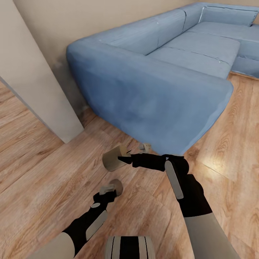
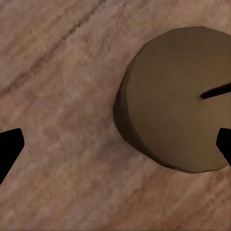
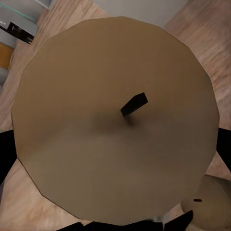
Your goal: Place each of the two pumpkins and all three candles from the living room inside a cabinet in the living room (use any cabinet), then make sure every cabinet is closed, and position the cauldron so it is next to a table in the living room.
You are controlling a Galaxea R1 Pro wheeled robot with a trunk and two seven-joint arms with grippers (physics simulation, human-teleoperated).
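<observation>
Wooden plank flooring (image 1: 43, 172) is spread across the head view, with a large blue sofa (image 1: 154, 82) set against a beige wall (image 1: 72, 21) and a pale partition (image 1: 32, 82) standing to the left of it. Neither the cabinet nor the table can be placed from these pictures. The right gripper (image 1: 126, 158) is held low in front of the sofa's end, and a tan candle (image 1: 113, 158) is clamped in it, tipped on its side with its wick end turned toward the wrist; in the right wrist view the candle's flat top (image 3: 115, 130) and dark wick (image 3: 134, 104) are seen close up between the dark fingers. Below it, the left gripper (image 1: 108, 190) is pointed down at the floor beside a second candle (image 1: 117, 185), which stands upright on the planks. In the left wrist view the fingertips (image 2: 9, 144) are spread wide, and this candle (image 2: 178, 101) sits off toward one finger rather than midway between them. The step in hand is judged to be the pick-up of this second candle. It would be done best if the wrist were shifted sideways until the candle is centred, then lowered so that the fingers close around the body rather than the rim; a lopsided squeeze could tip the stubby cylinder and set it rolling.
</observation>
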